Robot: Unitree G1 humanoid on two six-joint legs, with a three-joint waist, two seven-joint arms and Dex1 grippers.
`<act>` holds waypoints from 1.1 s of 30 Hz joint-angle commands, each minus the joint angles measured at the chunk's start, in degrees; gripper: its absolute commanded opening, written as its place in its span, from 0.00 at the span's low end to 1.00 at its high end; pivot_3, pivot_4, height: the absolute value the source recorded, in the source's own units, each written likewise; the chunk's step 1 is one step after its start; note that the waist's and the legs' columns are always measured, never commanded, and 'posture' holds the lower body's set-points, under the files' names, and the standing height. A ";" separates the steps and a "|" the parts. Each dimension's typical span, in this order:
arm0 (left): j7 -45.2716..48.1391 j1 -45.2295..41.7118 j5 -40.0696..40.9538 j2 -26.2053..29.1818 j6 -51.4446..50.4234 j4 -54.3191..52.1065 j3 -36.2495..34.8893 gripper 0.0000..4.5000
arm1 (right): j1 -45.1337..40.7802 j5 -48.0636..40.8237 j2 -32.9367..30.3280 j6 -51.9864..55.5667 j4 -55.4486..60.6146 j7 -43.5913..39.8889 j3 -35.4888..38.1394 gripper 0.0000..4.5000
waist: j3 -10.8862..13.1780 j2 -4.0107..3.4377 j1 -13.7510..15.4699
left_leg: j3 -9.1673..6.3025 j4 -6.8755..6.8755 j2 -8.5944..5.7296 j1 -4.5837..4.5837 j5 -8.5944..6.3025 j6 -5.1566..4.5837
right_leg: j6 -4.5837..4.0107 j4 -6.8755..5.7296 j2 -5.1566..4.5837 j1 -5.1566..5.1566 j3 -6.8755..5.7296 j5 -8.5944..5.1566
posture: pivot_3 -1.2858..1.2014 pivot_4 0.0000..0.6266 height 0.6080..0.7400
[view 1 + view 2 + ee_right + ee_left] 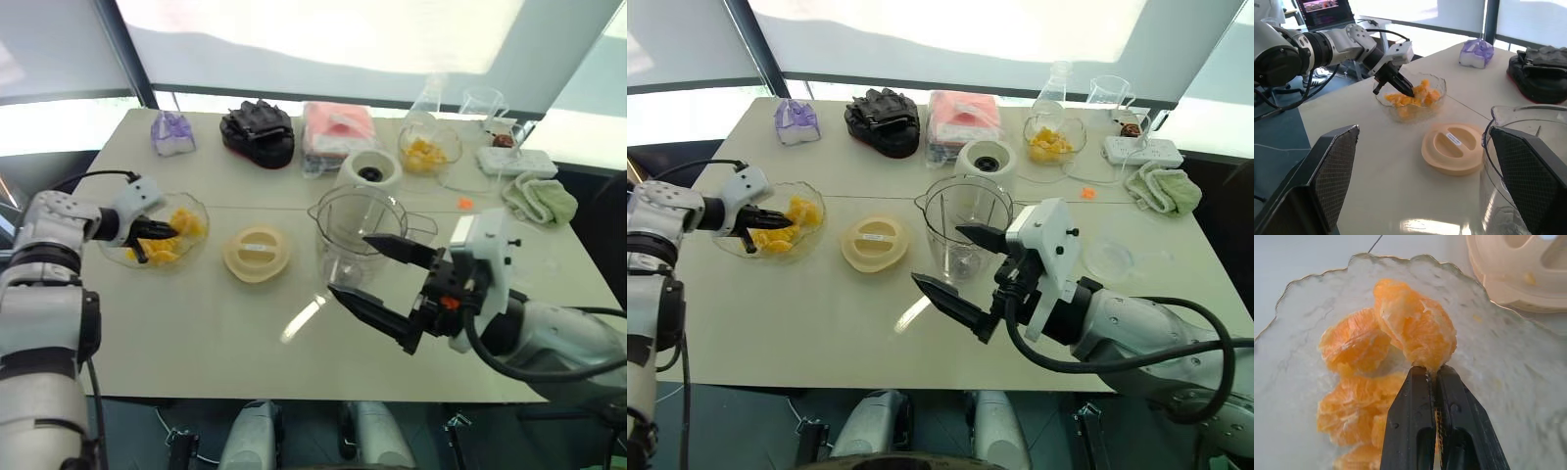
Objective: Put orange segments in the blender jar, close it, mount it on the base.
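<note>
Orange segments (174, 235) lay heaped in a shallow glass bowl (201, 208) at the left of the worktop (196, 323). Head views: left claw (155, 235) sat over that bowl; right claw (377, 279) hung with its fingers wide apart just in front of the empty blender jar (358, 230). Cream lid (257, 253) lay between bowl and jar; the base (370, 171) stood behind the jar. A second bowl of fruit (429, 152) sat at the far right.

Left wrist view: left claw fingers (1408, 421) were pinched together on the lower edge of one segment (1418, 333), with a thin bite only. Risk as judged: soft pulp could tear or slip free on the carry to the jar and drop onto the worktop.

Right wrist view: the jar rim (1520, 115) was close by the right claw's finger; a swing could knock the jar. Jar's blade and lower half were cut off; how deep the grip went could not be made out.
</note>
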State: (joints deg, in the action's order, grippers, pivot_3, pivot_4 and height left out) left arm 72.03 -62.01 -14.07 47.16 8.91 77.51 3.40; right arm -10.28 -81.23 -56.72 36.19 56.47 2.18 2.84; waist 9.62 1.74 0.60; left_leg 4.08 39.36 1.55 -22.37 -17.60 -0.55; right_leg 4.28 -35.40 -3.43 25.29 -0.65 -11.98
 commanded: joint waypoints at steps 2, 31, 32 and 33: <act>5.63 -1.72 4.98 3.67 -6.09 -2.48 -3.94 0.02 | -1.43 3.10 1.93 -0.03 -1.40 -3.19 -0.91 1.00 | -0.01 0.01 0.00 | 0.00 0.02 0.00 0.00 0.00 0.00 | -0.02 -0.02 0.00 0.00 0.00 -0.01 | 0.52 0.24 1.00; 19.09 -7.80 19.48 -7.26 -15.33 -24.31 -5.89 0.02 | 11.13 16.92 2.76 3.70 -10.99 -20.95 11.09 1.00 | -0.01 0.05 0.20 | -0.04 0.51 -0.06 -0.10 -0.03 -0.05 | 0.03 -0.05 -0.02 -0.20 0.03 0.02 | 0.52 0.24 1.00; 19.45 -8.01 19.75 -8.55 -15.16 -25.83 -5.36 0.02 | 11.65 17.02 2.86 3.76 -10.82 -21.06 11.81 1.00 | -0.01 0.05 0.15 | -0.04 0.55 -0.05 -0.08 -0.04 -0.07 | 0.03 -0.05 -0.03 -0.23 0.04 0.02 | 0.52 0.24 1.00; 19.82 -8.30 20.03 -9.98 -14.93 -27.20 -4.75 0.02 | 11.94 17.08 2.95 3.88 -10.60 -21.05 12.44 1.00 | -0.01 0.05 0.13 | -0.01 0.60 -0.06 -0.06 -0.04 -0.07 | 0.04 -0.05 -0.03 -0.26 0.08 0.03 | 0.52 0.24 1.00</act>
State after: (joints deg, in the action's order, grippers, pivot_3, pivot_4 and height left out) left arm 90.91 -68.70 4.45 37.62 -6.03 53.18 -1.88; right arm 1.75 -64.29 -53.42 40.54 44.69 -18.46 12.60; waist 9.61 1.79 0.73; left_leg 4.07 39.98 1.49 -22.43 -17.64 -0.62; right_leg 4.34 -35.46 -3.45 25.03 -0.55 -11.94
